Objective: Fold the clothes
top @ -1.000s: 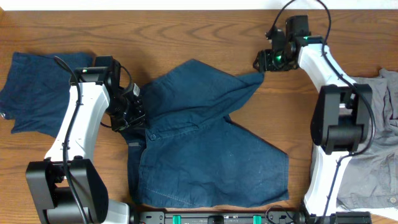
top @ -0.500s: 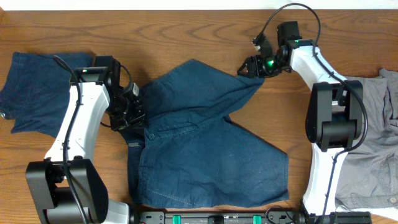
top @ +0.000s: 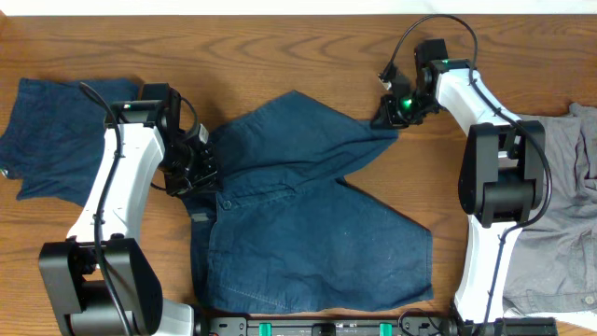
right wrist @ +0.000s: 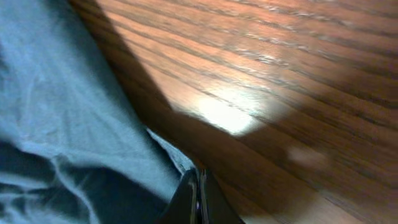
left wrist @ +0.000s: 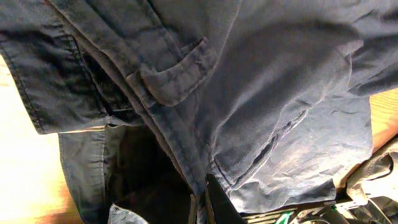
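Dark blue shorts lie spread and rumpled in the middle of the wooden table, one leg reaching up to the right. My left gripper sits at their left waistband, shut on a fold of the cloth; the left wrist view shows the shorts hanging into the gripper. My right gripper rests low on the tip of the upper right leg. In the right wrist view its jaws are pressed together, and the hem of the shorts runs right into them.
Another dark blue garment lies at the far left. A grey garment is heaped at the right edge beside the right arm's base. Bare wood stretches along the back.
The right gripper moved toward the front onto the leg tip, and its jaws closed. The left arm kept still.
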Robot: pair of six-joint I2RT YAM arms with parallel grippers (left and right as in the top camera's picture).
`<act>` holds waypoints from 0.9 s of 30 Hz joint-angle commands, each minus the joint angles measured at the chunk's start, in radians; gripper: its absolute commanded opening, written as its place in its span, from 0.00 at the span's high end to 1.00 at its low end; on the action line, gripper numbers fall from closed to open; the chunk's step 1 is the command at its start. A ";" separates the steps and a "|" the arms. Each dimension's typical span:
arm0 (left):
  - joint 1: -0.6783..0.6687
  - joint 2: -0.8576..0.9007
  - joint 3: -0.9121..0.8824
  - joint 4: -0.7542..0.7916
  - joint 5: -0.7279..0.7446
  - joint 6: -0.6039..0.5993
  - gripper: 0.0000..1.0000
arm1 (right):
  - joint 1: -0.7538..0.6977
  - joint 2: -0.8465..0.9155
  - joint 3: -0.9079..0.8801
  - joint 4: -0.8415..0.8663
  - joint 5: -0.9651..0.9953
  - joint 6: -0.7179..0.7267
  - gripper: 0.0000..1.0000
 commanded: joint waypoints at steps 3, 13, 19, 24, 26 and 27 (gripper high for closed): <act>-0.002 0.002 -0.006 -0.003 -0.013 0.018 0.94 | -0.019 -0.002 0.007 -0.018 0.175 0.179 0.99; -0.002 0.002 -0.006 0.007 -0.024 0.017 0.94 | -0.120 -0.125 0.007 -0.209 0.674 0.599 0.99; -0.002 0.002 -0.006 0.012 -0.024 0.017 0.94 | -0.124 -0.213 0.007 -0.247 0.555 0.441 0.99; -0.002 0.002 -0.006 0.013 -0.024 0.017 0.94 | -0.117 -0.306 0.007 -0.298 0.504 0.332 0.96; -0.002 0.002 -0.006 0.015 -0.023 0.017 0.94 | -0.110 -0.330 0.007 -0.362 0.525 0.279 0.81; -0.002 0.002 -0.006 0.016 -0.024 0.017 0.94 | -0.109 -0.336 0.007 -0.394 0.554 0.275 0.80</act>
